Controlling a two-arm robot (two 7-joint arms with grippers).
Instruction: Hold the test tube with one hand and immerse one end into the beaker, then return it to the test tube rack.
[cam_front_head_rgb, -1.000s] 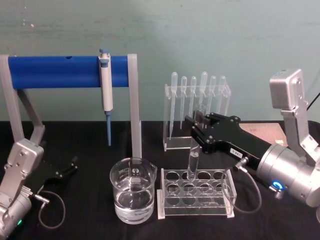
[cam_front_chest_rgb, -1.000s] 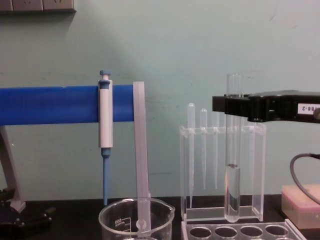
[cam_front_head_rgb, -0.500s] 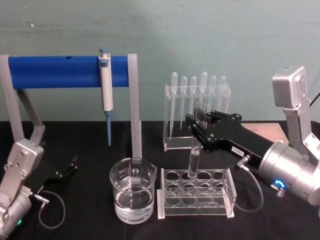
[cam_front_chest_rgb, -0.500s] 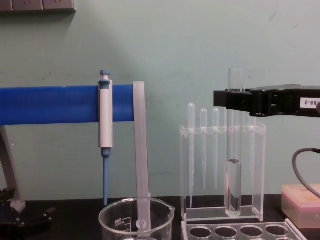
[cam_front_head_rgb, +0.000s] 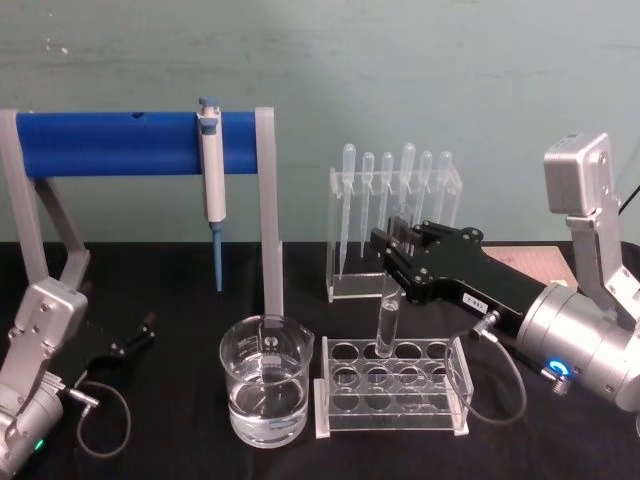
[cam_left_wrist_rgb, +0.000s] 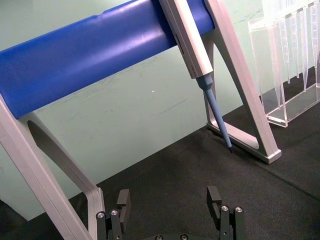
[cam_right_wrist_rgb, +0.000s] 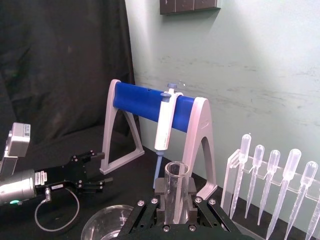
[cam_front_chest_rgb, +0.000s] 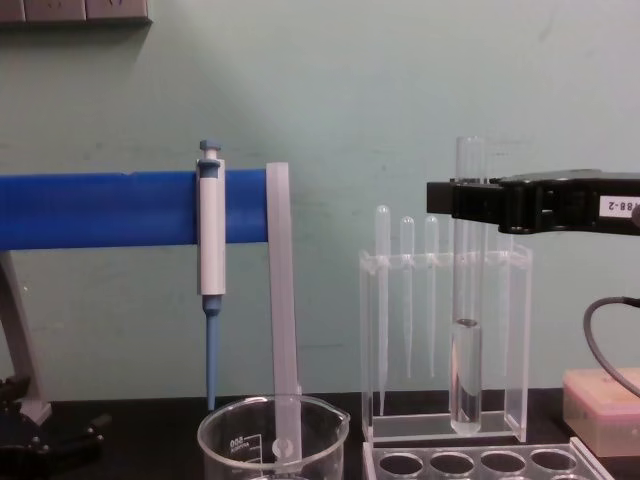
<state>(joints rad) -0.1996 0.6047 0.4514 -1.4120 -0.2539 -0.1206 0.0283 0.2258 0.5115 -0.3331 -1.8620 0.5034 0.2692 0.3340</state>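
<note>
My right gripper (cam_front_head_rgb: 393, 245) is shut on the test tube (cam_front_head_rgb: 387, 325), gripping it near its open top and holding it upright. In the chest view the test tube (cam_front_chest_rgb: 466, 300) holds some clear liquid, and its rounded end hangs just above the tube rack (cam_front_chest_rgb: 480, 465), under the right gripper (cam_front_chest_rgb: 452, 200). In the right wrist view the fingers clamp the test tube (cam_right_wrist_rgb: 176, 192). The beaker (cam_front_head_rgb: 265, 390), part filled with clear liquid, stands left of the rack; it also shows as the beaker (cam_front_chest_rgb: 272, 440). My left gripper (cam_left_wrist_rgb: 169, 196) rests open and parked at the far left (cam_front_head_rgb: 140, 333).
A clear tube rack (cam_front_head_rgb: 395, 410) with empty holes stands right of the beaker. Behind it is an acrylic stand with several pipettes (cam_front_head_rgb: 395, 215). A blue-and-white pipettor (cam_front_head_rgb: 211, 180) hangs on the blue bar stand (cam_front_head_rgb: 110, 143). A pink box (cam_front_chest_rgb: 600, 400) lies at the right.
The right gripper has lifted the test tube slightly above the rack, then held nearly still over the last half second. The left arm has not moved.
</note>
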